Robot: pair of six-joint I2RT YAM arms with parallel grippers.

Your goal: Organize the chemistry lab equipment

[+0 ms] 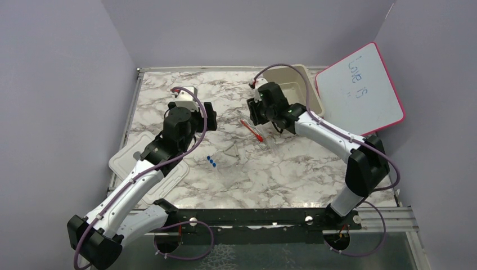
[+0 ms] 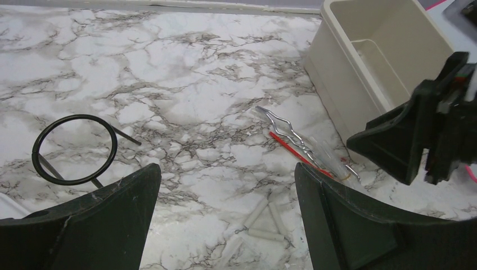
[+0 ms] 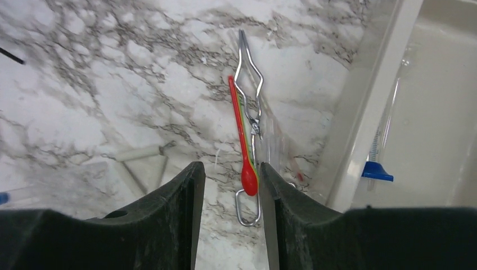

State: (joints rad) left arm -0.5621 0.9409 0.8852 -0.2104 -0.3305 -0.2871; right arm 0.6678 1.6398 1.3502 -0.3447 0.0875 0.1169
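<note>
A red spoon-ended stick (image 3: 242, 140) lies beside a metal wire clamp (image 3: 250, 90) on the marble table, next to the beige tub (image 3: 365, 112). My right gripper (image 3: 228, 191) is open just above them, and the red spoon end lies between its jaws near the right finger. A blue hexagonal-based piece (image 3: 376, 171) lies inside the tub. My left gripper (image 2: 228, 225) is open and empty above a white-tubed wire triangle (image 2: 264, 219). A black wire ring (image 2: 75, 149) lies to its left. Clear tubes with blue caps (image 1: 212, 162) lie at mid-table. The wire brush is out of view.
The beige tub (image 1: 292, 84) stands at the back right, with the pink-framed whiteboard (image 1: 360, 87) leaning to the right of it. A white lid (image 1: 126, 163) lies at the left edge under my left arm. Grey walls close in the table.
</note>
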